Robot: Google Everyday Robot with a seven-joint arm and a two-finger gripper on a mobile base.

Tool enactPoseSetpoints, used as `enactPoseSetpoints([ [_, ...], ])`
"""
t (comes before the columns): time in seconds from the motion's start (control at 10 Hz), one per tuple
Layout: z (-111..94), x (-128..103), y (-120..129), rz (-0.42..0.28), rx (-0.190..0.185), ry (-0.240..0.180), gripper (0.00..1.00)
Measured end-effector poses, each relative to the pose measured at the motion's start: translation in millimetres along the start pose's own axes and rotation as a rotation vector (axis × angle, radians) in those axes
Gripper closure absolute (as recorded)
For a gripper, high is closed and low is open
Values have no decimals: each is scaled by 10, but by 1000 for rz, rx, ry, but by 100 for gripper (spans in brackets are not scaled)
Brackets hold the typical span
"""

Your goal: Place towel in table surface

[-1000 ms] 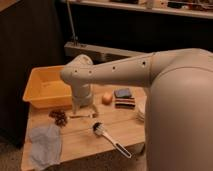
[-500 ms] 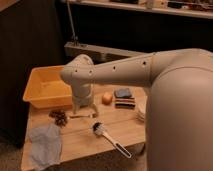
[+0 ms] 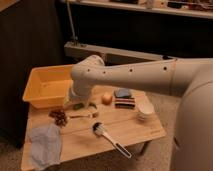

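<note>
The pale grey-blue towel (image 3: 45, 145) lies crumpled and flat on the front left corner of the table surface (image 3: 132, 131), a low top of light wooden planks. My arm reaches in from the right and bends down over the back middle of the table. Its gripper (image 3: 83, 105) hangs open high above the wood, beside the yellow bin and well apart from the towel. Nothing is in its jaws.
A yellow bin (image 3: 46, 86) stands at the back left. A brown clump (image 3: 60, 117) lies in front of it. An orange ball (image 3: 106, 98), a dark blue sponge (image 3: 123, 93) on a striped block, white bowls (image 3: 146, 111) and a long-handled brush (image 3: 109, 137) lie to the right.
</note>
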Motion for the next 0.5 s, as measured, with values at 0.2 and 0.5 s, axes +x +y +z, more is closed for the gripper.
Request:
enactPoseSetpoints([
  [0.2,67,-181,261,-51,-170,-41,35],
  [0.5,316,-14,488,-132,-132,48,35],
])
